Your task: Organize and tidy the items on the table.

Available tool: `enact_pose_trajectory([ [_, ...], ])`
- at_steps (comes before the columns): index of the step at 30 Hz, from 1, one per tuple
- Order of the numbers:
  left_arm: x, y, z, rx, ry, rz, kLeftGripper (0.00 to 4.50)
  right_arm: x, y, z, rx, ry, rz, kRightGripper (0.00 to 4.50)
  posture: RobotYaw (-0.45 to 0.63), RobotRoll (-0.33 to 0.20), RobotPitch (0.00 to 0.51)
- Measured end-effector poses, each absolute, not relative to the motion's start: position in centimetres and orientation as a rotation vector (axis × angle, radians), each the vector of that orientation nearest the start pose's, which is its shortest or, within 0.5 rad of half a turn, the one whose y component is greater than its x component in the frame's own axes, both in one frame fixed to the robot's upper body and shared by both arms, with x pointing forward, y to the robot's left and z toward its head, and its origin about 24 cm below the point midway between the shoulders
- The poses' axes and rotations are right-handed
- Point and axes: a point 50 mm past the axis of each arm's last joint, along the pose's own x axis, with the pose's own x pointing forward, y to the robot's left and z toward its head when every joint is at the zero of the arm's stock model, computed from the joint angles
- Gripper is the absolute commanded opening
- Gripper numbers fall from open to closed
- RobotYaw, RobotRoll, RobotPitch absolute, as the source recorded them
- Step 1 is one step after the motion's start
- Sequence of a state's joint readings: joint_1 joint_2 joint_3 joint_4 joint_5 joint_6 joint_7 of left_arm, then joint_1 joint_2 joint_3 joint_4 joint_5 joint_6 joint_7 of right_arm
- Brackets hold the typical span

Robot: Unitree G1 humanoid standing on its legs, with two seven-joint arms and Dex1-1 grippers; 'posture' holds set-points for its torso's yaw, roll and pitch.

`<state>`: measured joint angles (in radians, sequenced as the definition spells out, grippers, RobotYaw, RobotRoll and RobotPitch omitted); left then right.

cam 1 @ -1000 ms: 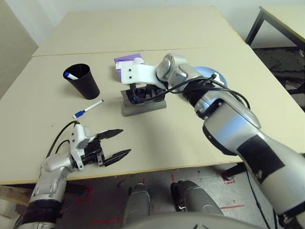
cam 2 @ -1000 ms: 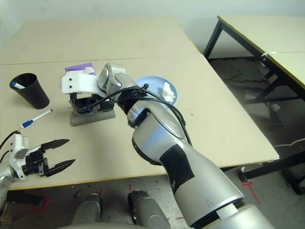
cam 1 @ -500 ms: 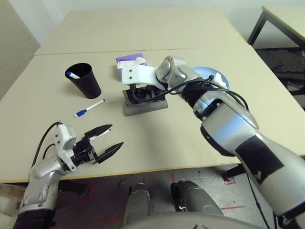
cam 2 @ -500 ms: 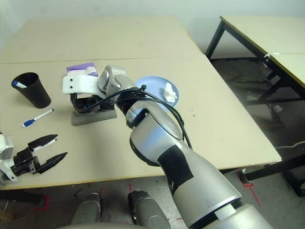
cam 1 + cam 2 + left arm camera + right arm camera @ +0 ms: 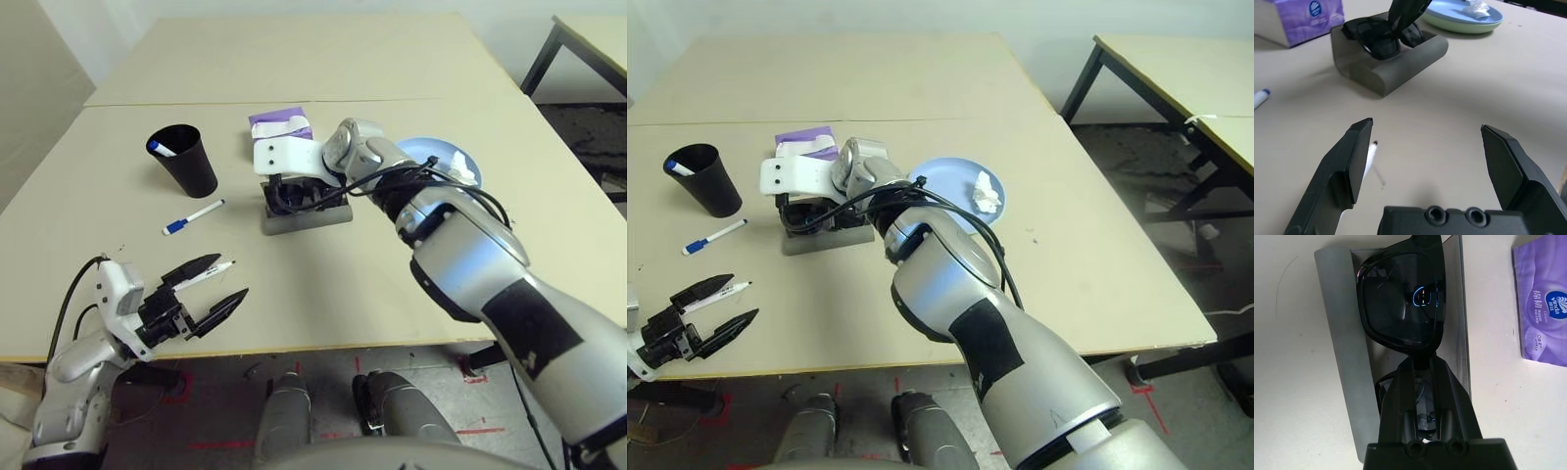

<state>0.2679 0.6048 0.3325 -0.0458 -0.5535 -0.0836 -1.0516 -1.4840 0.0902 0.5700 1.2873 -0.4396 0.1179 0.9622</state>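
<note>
The setting appeared to be a robotics lab or test room; a large beige table with a seam across it stood on a bare grey floor marked with red tape; a second table with black legs stood beside it; the wall was plain; the robot's cabled arms worked over the tabletop.

I count three markers: one standing in the single black cup, one lying beside the cup, one near my left end effector. One pair of sunglasses sits in one grey glasses case. One purple tissue box, one blue plate, one crumpled tissue on it.
</note>
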Motion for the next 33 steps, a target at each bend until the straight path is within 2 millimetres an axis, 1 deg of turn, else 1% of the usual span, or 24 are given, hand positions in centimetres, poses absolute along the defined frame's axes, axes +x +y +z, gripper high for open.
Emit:
enact_pose_trajectory([
  [5, 17.85, 28.28, 8.44, 0.125, 0.014, -0.741, 4.50, 37.34, 3.45, 18.32, -1.275, 0.368, 1.207, 0.16, 0.11, 0.000, 0.162],
  [11, 17.70, 28.48, 8.11, 0.122, 0.017, -0.746, 4.50, 37.34, 3.31, 18.27, -1.302, 0.379, 1.214, 0.16, 0.11, 0.000, 0.164],
  [16, 17.51, 28.72, 7.75, 0.119, 0.019, -0.746, 4.50, 37.15, 2.99, 17.55, -1.314, 0.435, 1.251, 0.16, 0.12, 0.000, 0.165],
  [23, 17.38, 28.77, 7.48, 0.114, 0.018, -0.739, 4.50, 37.12, 2.92, 17.52, -1.332, 0.449, 1.257, 0.16, 0.12, 0.000, 0.165],
  [27, 17.45, 28.60, 7.66, 0.116, 0.010, -0.732, 4.50, 37.12, 2.91, 17.51, -1.333, 0.450, 1.256, 0.16, 0.11, 0.000, 0.164],
  [29, 17.55, 28.38, 7.95, 0.121, 0.002, -0.735, 4.50, 37.13, 2.91, 17.51, -1.335, 0.449, 1.256, 0.89, 0.11, 0.000, 0.162],
  [31, 17.61, 28.29, 8.07, 0.121, 0.001, -0.735, 4.50, 37.16, 2.88, 17.51, -1.335, 0.446, 1.252, 1.46, 0.11, 0.000, 0.162],
  [33, 17.65, 28.28, 8.06, 0.117, 0.005, -0.731, 4.50, 37.21, 2.85, 17.54, -1.335, 0.441, 1.246, 2.24, 0.10, 0.000, 0.162],
])
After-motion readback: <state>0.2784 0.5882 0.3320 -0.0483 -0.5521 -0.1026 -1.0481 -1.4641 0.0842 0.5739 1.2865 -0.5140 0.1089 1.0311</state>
